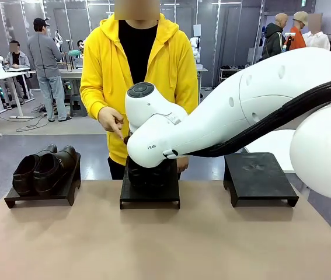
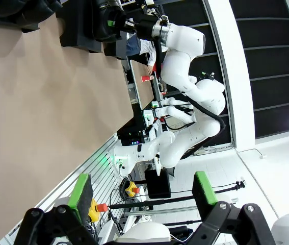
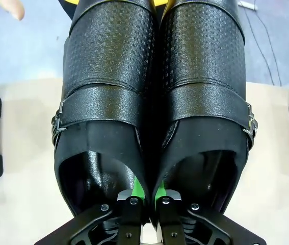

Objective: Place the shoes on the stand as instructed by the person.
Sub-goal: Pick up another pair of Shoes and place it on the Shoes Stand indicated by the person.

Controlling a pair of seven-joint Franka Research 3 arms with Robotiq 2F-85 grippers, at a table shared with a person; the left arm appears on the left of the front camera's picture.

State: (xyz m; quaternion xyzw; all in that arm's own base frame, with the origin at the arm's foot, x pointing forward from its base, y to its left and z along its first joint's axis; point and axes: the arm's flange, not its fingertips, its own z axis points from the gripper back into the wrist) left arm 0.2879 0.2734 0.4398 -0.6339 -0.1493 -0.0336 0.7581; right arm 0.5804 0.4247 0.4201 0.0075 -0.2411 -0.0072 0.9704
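right gripper [image 3: 145,200] is pinched narrow on the touching inner walls of the near-black textured leather buckle shoes [image 3: 154,87], toes pointing straight ahead, black rectangular middle stand [image 1: 150,196] directly beneath.

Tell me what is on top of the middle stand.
On the middle stand something dark sits, mostly covered by the right arm. The right gripper is shut on the inner walls of the buckled black shoes; their soles and contact with the stand are hidden.
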